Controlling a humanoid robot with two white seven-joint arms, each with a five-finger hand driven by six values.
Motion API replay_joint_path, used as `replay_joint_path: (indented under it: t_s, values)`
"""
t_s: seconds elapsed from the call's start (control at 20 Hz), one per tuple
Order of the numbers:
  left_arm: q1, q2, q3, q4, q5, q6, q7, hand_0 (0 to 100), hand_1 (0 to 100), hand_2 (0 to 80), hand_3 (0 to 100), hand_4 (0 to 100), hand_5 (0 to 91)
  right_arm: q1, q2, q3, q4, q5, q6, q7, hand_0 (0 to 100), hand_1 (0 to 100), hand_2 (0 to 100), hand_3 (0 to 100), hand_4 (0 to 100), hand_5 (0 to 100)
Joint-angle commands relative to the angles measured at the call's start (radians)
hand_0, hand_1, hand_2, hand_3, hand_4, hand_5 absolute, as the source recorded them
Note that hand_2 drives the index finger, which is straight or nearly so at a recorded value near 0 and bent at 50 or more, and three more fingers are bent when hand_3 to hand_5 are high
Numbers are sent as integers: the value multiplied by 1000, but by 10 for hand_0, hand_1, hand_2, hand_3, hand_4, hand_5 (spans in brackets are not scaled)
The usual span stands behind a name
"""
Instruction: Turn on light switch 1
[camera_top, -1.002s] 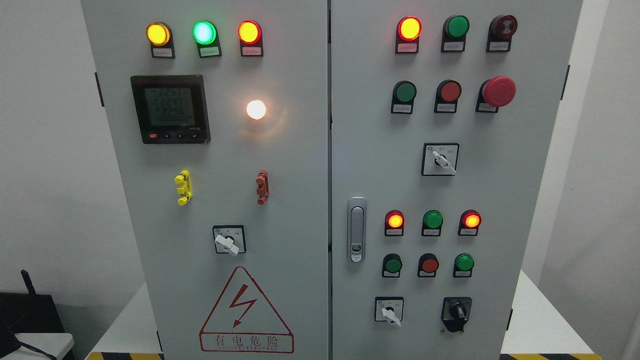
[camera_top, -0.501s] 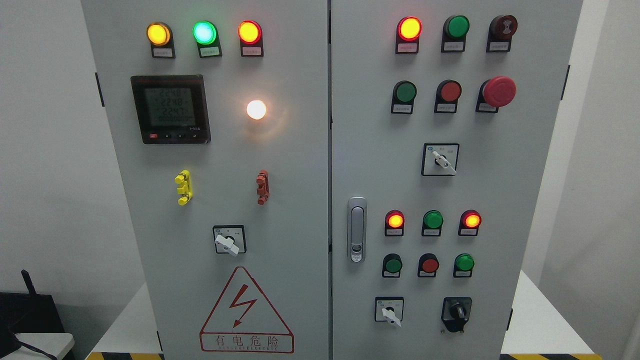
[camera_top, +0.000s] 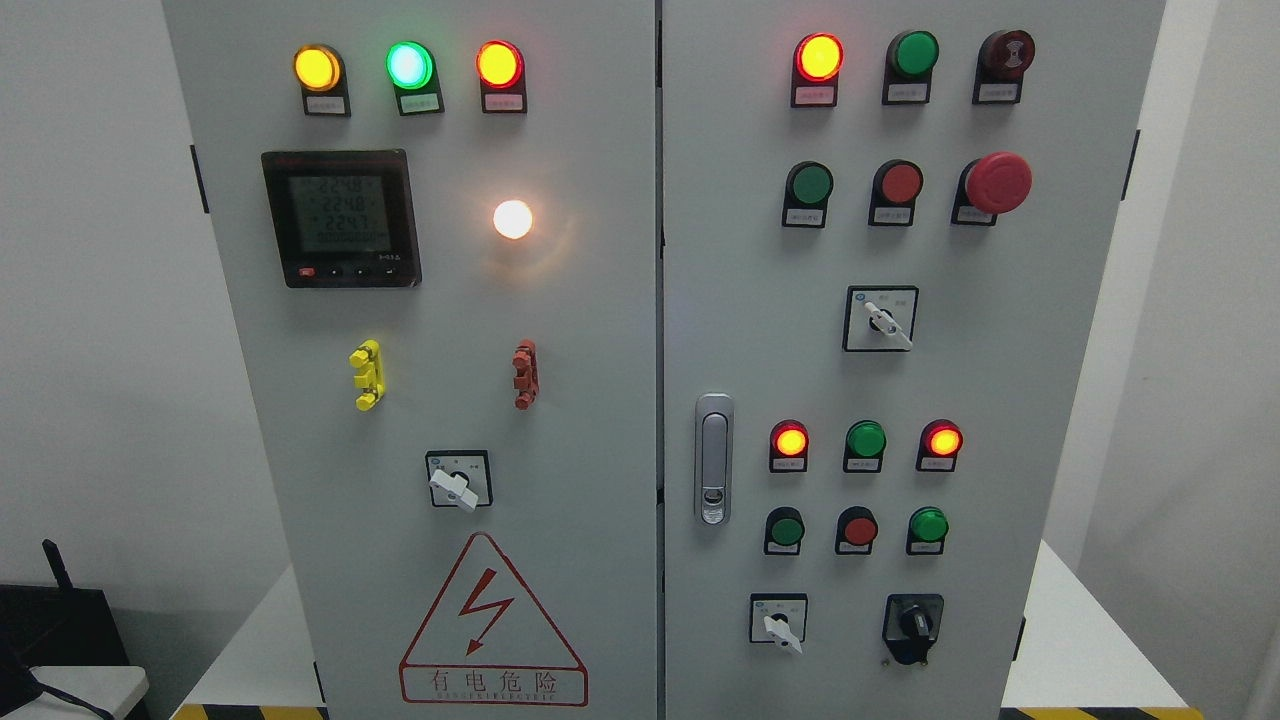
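A grey electrical cabinet (camera_top: 600, 330) with two doors filled the view. On its left door, a white rotary light switch (camera_top: 457, 481) sat below a glowing white lamp (camera_top: 512, 219), above a red lightning warning triangle (camera_top: 492, 622). Neither robot hand appeared, so the fingers' state could not be told.

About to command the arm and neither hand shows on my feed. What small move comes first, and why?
Probably raise one arm into view, short of the cabinet. No hand is visible, and the labels are too small to tell which control is light switch 1. The white lamp already glows; candidate selectors sit at the left door and right door.
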Motion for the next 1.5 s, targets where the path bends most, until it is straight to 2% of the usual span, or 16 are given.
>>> replay_joint_path:
  t_s: [0.0, 0.15, 1.25, 1.45]
  values:
    - [2, -6, -22, -2, 7, -1, 6, 448, 0, 0, 0, 0, 46, 0, 0, 0, 0, -18, 1, -1, 120, 389, 0, 0, 0, 0]
    - [2, -11, 68, -4, 20, -3, 6, 450, 0, 0, 0, 0, 29, 0, 0, 0, 0, -18, 1, -1, 120, 389, 0, 0, 0, 0]
    - [7, -32, 75, -2, 20, -29, 7, 452, 0, 0, 0, 0, 11, 0, 0, 0, 0, -18, 1, -1, 120, 389, 0, 0, 0, 0]
    - [7, -32, 75, -2, 20, -29, 29, 452, 0, 0, 0, 0, 10, 0, 0, 0, 0, -18, 1, -1, 120, 389, 0, 0, 0, 0]
